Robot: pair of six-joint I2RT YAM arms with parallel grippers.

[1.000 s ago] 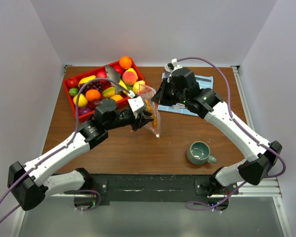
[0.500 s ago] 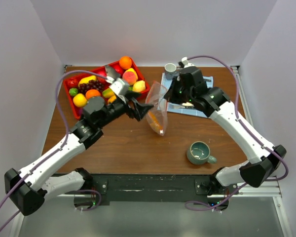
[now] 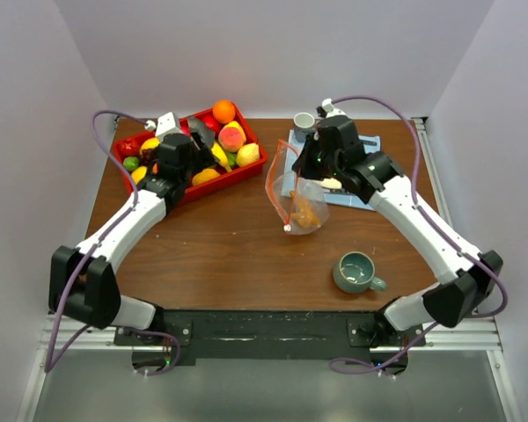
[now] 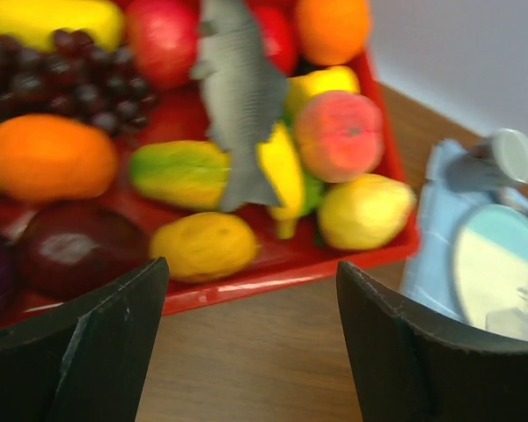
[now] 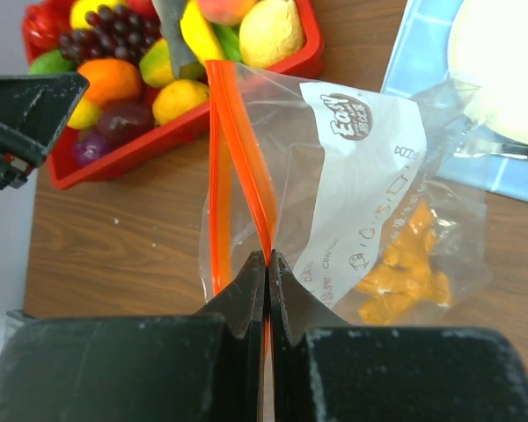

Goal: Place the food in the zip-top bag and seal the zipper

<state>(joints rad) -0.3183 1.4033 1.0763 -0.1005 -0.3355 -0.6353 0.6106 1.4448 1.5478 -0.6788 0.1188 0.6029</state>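
Note:
The clear zip-top bag point(image 3: 297, 198) hangs from my right gripper point(image 3: 310, 169), which is shut on its orange-red zipper strip point(image 5: 238, 167). The bag's mouth gapes open beside the jaws point(image 5: 267, 259). Several orange pieces of food point(image 5: 400, 264) lie in the bag's bottom. The white slider point(image 3: 287, 229) sits at the strip's low end. My left gripper point(image 3: 196, 149) is open and empty at the near edge of the red tray point(image 3: 233, 174), with its fingers point(image 4: 114, 325) spread wide. The tray holds an orange point(image 4: 48, 158), a peach point(image 4: 339, 132), grapes point(image 4: 70, 75) and a lemon point(image 4: 365, 211).
A grey toy fish point(image 4: 238, 97) lies on the fruit. A blue cloth point(image 3: 367, 143) with a white plate and a small grey cup point(image 3: 304, 121) is at the back right. A green mug point(image 3: 358, 272) stands at the front right.
My left gripper let go of the bag and swung back left to the tray. The bag now hangs from the right gripper alone, shifted slightly right.

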